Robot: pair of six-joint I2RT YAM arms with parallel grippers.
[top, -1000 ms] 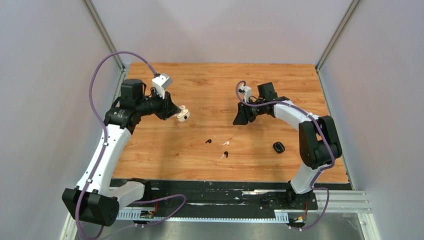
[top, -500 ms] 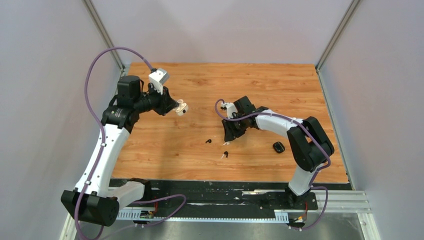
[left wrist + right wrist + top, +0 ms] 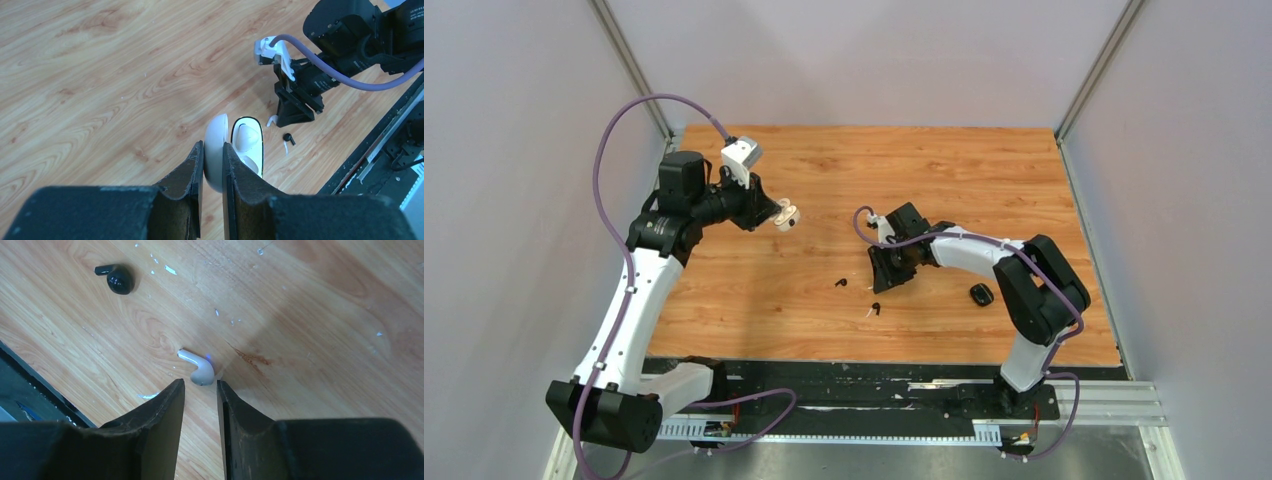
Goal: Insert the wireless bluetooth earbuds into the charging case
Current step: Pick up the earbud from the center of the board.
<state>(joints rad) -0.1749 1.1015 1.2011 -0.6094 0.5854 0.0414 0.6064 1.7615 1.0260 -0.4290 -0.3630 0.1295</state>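
The left pincer (image 3: 213, 148) is clamped tight on the lid of the white charging case (image 3: 216, 131), held above the table (image 3: 964, 180) in the upper left of the overhead view. In the left wrist view the case's long axis runs up and down the frame. Its open half lies right of the lid, with a seated earbud (image 3: 247, 137) inside.

The right pincer (image 3: 200, 384) stands partly open and holds nothing. Its tips are just short of a white earbud (image 3: 196, 368) lying on the wood at frame centre, stem pointing upper left, bulb lower right. A black earbud (image 3: 116, 278) lies in the upper left, stem pointing left. In the overhead view a black case (image 3: 981, 294) rests right of that pincer.
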